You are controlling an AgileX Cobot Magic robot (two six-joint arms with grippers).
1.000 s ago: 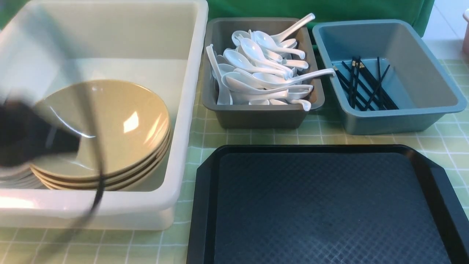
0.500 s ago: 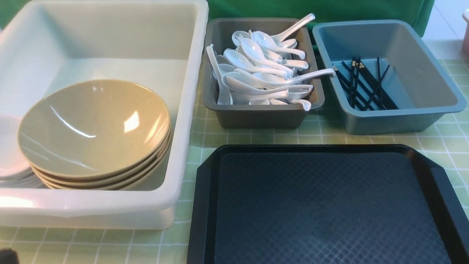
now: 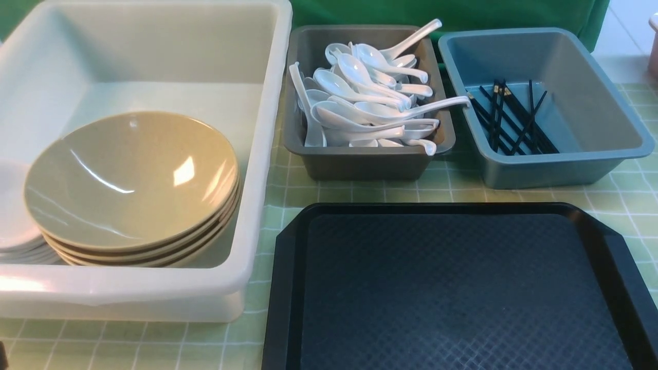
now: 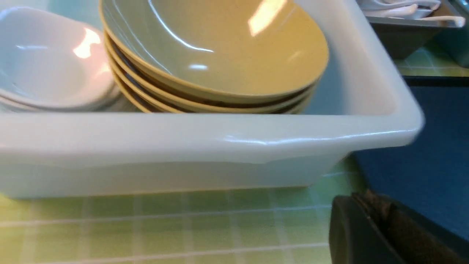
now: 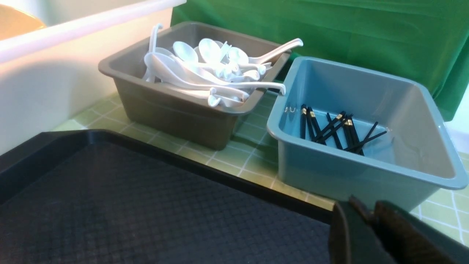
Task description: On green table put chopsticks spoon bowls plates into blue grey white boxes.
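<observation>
A stack of tan bowls (image 3: pixel 131 174) sits in the white box (image 3: pixel 262 154), with white plates (image 3: pixel 13 216) stacked beside it at the left. The grey box (image 3: pixel 360 164) is heaped with white spoons (image 3: pixel 360 103). Black chopsticks (image 3: pixel 509 123) lie in the blue box (image 3: pixel 545 172). My left gripper (image 4: pixel 362 198) is shut and empty, well above the green table (image 4: pixel 165 227) just in front of the white box (image 4: pixel 220 139). My right gripper (image 5: pixel 366 207) is held back on the near side, out of the front view, jaws a narrow gap apart with nothing in them.
The black textured tray (image 3: pixel 452 288) fills the near right of the table with nothing on it. A green cloth backdrop (image 3: pixel 462 13) hangs behind the boxes. Strips of grid cloth (image 3: pixel 452 192) separate the tray from the boxes.
My left arm, a blur over the white box a second ago, has pulled back toward me and left the front view. The bowls, plates and boxes have not moved.
</observation>
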